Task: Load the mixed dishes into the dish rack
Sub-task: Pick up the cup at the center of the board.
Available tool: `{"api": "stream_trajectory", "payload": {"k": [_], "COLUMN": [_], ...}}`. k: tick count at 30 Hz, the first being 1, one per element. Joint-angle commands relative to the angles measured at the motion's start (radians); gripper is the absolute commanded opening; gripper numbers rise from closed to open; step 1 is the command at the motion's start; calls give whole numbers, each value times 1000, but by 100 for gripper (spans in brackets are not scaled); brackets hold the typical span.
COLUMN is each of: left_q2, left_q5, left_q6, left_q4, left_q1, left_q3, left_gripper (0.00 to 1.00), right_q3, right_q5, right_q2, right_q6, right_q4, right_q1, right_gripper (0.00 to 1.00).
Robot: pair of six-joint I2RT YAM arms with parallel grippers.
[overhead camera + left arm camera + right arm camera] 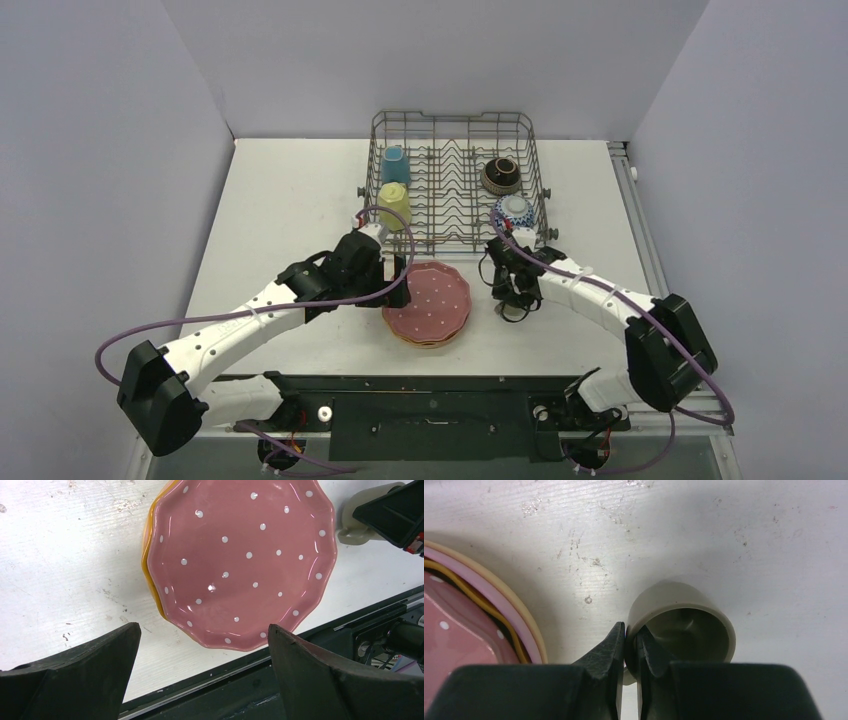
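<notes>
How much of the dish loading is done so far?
Done: the blue mug, yellow mug, brown bowl and patterned bowl sit in the rack. In hand: the right gripper pinches the rim of the olive mug on the table; the left gripper, open, hovers over the plate stack. Left: that mug and all the plates.

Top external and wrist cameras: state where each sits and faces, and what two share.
Top external: above, behind the bases, looking down on the dish rack and both arms.
Left wrist: on the left arm, facing down at the pink plate; left gripper open.
Right wrist: on the right arm, facing down at the olive mug; right gripper pinches its rim.
Shared: both wrists see plate and mug.
</notes>
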State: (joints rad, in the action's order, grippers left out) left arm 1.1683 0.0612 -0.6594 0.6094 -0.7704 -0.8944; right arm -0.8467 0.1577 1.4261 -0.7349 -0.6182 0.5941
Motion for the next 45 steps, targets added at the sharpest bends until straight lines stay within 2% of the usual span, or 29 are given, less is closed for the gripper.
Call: {"api": "stream_trajectory", "payload": {"k": [1,7,8,16,21,32,45], "left_q2": [-13,-12,-15,-61,-93,-240,-293], "left_q5": [-21,-58,-75,-226,-265,-480,-691], "left_q6": [23,30,29,-4,-30,-169,-341], "left_q4": [-14,-33,-40,-135,-155,-317,-544], "left_q1": [7,20,23,73,100,258,301], "left_q3": [-49,-64,-66,-57,-51,43,50], "left_gripper": [97,97,100,96,96,96,96], "right_q3": [-8,3,7,51,69,122,166], "right_q5": [32,-13,-23,-145,-254,-430,-521], "right_q2": [-109,-252,-287,-475,-552,-716,-818], "right_q6": [-11,2,5,55,98,99,90], "right_q4": [-12,-18,-16,67,121,349,603], "right_q1": [-6,-7,-7,-7,-6,0,30], "right_gripper": [0,0,0,0,0,0,0]}}
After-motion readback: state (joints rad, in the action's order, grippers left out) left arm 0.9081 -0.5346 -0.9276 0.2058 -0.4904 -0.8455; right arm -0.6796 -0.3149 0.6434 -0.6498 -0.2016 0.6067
